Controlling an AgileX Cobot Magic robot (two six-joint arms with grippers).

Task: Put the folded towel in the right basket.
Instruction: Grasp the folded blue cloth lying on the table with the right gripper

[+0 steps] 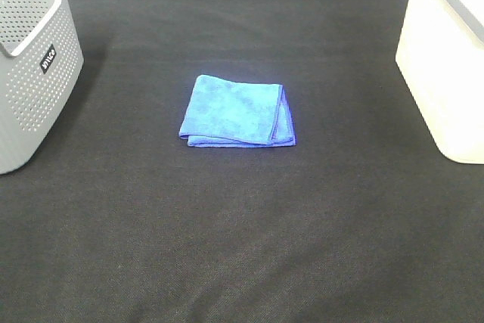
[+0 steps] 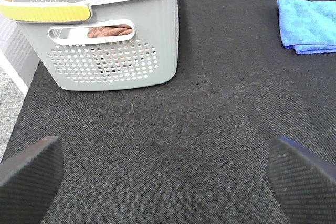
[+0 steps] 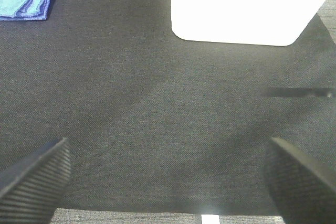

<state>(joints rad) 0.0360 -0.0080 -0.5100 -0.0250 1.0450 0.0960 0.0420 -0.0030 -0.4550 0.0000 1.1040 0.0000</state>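
- At the near edge of the table [image 1: 242,262], your left gripper [image 2: 168,178] hangs low over bare cloth. Its fingers [image 2: 31,174] are wide apart with nothing between them.
- Alongside, the right gripper [image 3: 169,178] is set the same way: fingers [image 3: 302,179] spread and empty. Neither arm shows in the high view, so I judge both to be parked back, ready for a first reach.
- Mid-table lies the towel [image 1: 237,111], folded to a rough square and flat. It sits between the two baskets, well apart from each, and no gripper touches it. Its layered edges face near and right.
- Level with it and beyond, on the left, the left basket [image 1: 34,73] already holds a brown cloth [image 2: 110,31]. It is not your target.
- Opposite, the right basket [image 1: 446,58] stands at the table's right edge, partly out of frame. Its inside is hidden.
- Finding: the task is not yet begun. The right gripper sits on the target's side and its spread fingers suit a pinch. Take all layers, or the fold may open in transit.
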